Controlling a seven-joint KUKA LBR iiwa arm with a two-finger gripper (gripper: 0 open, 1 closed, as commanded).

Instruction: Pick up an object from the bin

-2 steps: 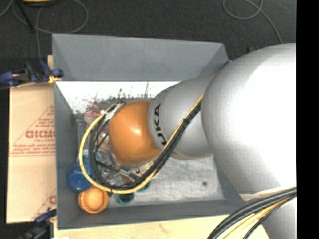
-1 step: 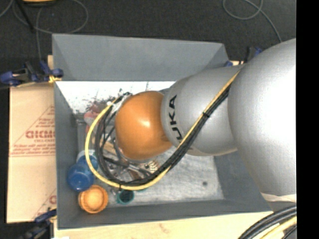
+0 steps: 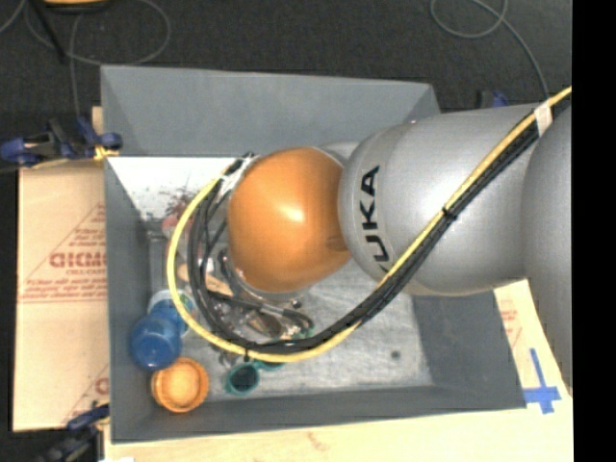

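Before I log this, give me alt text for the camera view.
A silver KUKA arm with an orange domed wrist cover reaches from the right over the middle of a grey metal bin. Near the bin's lower left corner lie a blue round container, an orange round cup and a small teal ring-shaped cap.

Looking like a robotics lab: a silver-grey industrial arm marked KUKA (image 3: pixel 481 239) is reaching in from 3 o'clock over a grey sheet-metal bin (image 3: pixel 279 99), and thin loose cables (image 3: pixel 435 10) are trailing across the dark floor (image 3: pixel 308 17) toward 12 o'clock.
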